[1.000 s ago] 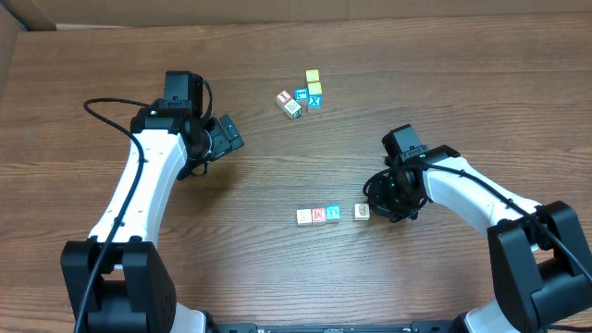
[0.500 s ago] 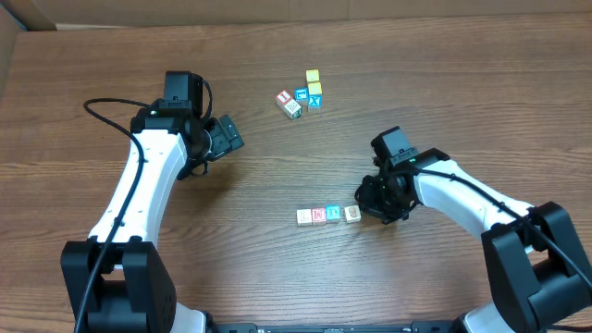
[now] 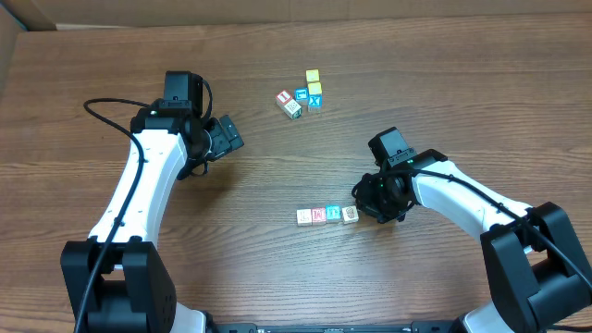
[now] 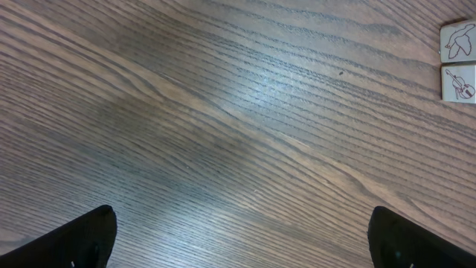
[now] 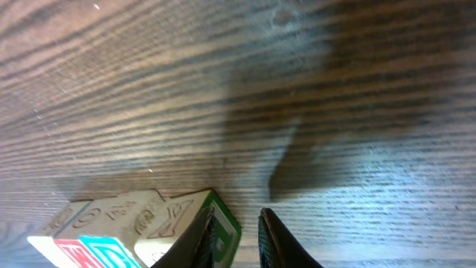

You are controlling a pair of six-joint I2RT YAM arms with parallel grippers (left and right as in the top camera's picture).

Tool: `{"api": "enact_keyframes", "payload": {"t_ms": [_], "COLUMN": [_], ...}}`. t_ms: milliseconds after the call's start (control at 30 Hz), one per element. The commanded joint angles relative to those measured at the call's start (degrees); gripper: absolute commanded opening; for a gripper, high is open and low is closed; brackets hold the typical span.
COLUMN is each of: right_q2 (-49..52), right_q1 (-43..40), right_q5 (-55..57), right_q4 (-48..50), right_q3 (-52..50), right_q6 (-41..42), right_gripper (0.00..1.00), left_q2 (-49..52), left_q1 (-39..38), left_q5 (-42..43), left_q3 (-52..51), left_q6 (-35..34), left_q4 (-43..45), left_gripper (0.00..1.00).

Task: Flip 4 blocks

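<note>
A row of small blocks lies at mid-table: a cream one (image 3: 303,216), a red-faced one (image 3: 318,215), a blue-faced one (image 3: 333,213) and a tan one (image 3: 350,214). My right gripper (image 3: 363,205) sits low at the row's right end, against the tan block. In the right wrist view the gripper (image 5: 236,217) shows only a narrow gap, with nothing clamped. Its left finger (image 5: 202,237) rests on that block's green-edged side (image 5: 227,223). My left gripper (image 3: 231,137) hangs far off at the left. It stands wide open (image 4: 242,232) over bare wood.
A loose cluster lies at the back: two yellow cubes (image 3: 314,81), a blue cube marked X (image 3: 314,100), another blue one (image 3: 302,95), a red one (image 3: 284,96) and a green-and-white one (image 3: 293,108). Two white picture cubes (image 4: 460,61) show at the left wrist view's right edge.
The right gripper slid left and the tan block moved with it, closing the gap to the blue block. Left arm has not moved.
</note>
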Motion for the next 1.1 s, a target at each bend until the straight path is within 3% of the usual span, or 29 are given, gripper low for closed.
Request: {"api": "enact_keyframes", "payload": {"t_ms": [0,1067], "right_q2": [-1.4,-1.4], "right_q1": [0.2,0.2], "right_q5": [0.2,-3.8], "right_q4": [0.5,-5.6], "right_q3": [-0.2,-0.2], "right_q6": [2.8,8.6], "right_gripper": [0.22,0.21], "left_q2": [-0.2,-0.2], "left_q1": [0.1,0.1], "left_q5": [-0.8,-0.8], "left_q3": [0.4,0.4], "left_q6": [0.7,0.7], "left_q4": [0.0,0.0], "left_gripper": [1.0,1.0]}}
